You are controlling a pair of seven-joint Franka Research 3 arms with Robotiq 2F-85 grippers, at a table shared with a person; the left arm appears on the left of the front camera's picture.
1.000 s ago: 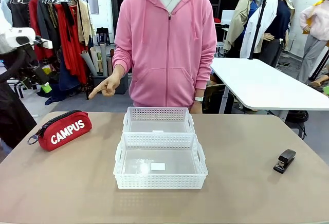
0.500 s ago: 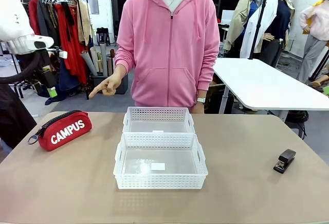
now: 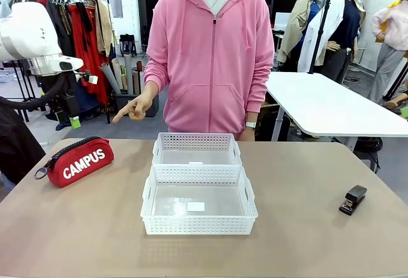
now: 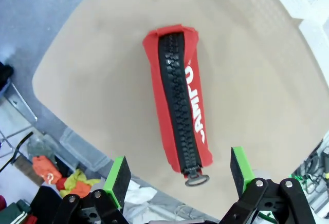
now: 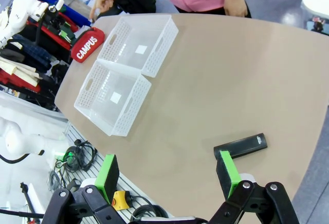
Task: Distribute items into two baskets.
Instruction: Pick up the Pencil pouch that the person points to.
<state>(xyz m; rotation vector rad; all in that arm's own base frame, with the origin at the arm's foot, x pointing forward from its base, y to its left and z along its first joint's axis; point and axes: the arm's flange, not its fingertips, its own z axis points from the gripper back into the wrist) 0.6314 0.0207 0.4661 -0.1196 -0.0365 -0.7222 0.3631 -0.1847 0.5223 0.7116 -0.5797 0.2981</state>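
Front view: red pouch (image 3: 75,161) lies at the baskets' (image 3: 199,226) 9 o'clock, stapler (image 3: 353,199) at 3 o'clock, each nearest one arm.
Left wrist view: left pincer (image 4: 179,173) hangs wide over the red pouch, likely to straddle it.
Right wrist view: right pincer (image 5: 167,172) gapes wide, tilted and short of the stapler.

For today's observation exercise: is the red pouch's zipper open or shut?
Shut. The black zipper runs closed along the red pouch, its pull ring at one end.
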